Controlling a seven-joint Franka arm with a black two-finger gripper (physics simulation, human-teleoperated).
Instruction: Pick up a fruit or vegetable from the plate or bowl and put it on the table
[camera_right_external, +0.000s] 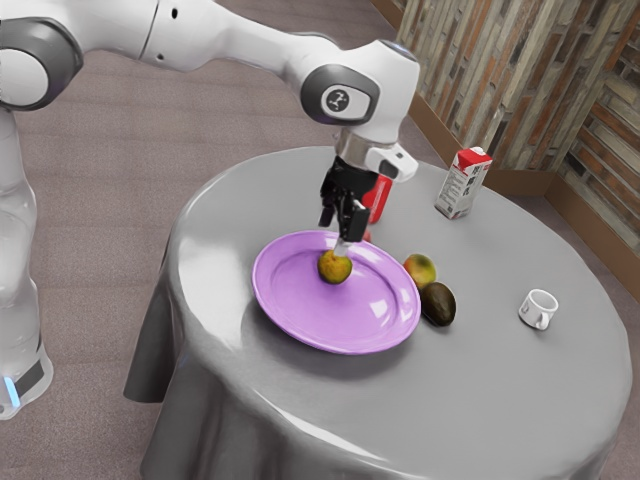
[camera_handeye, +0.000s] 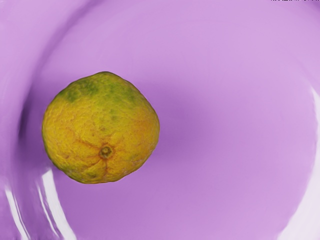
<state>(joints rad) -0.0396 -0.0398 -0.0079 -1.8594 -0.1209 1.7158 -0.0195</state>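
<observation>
With only the approach made, the hand (camera_right_external: 342, 231), fingers spread, is above the orange (camera_right_external: 334, 267) inside the plate's (camera_right_external: 300, 314) far rim in the exterior view; grasping, lifting and placement on the table (camera_right_external: 490, 375) remain.

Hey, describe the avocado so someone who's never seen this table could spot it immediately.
On the round, grey-clothed table, find the shiny, round purple plate. Beside its rim, toward the exterior view's right, lies the dark, oval avocado. Its neighbour, a rounder yellow-green mango, is far lighter.
</observation>
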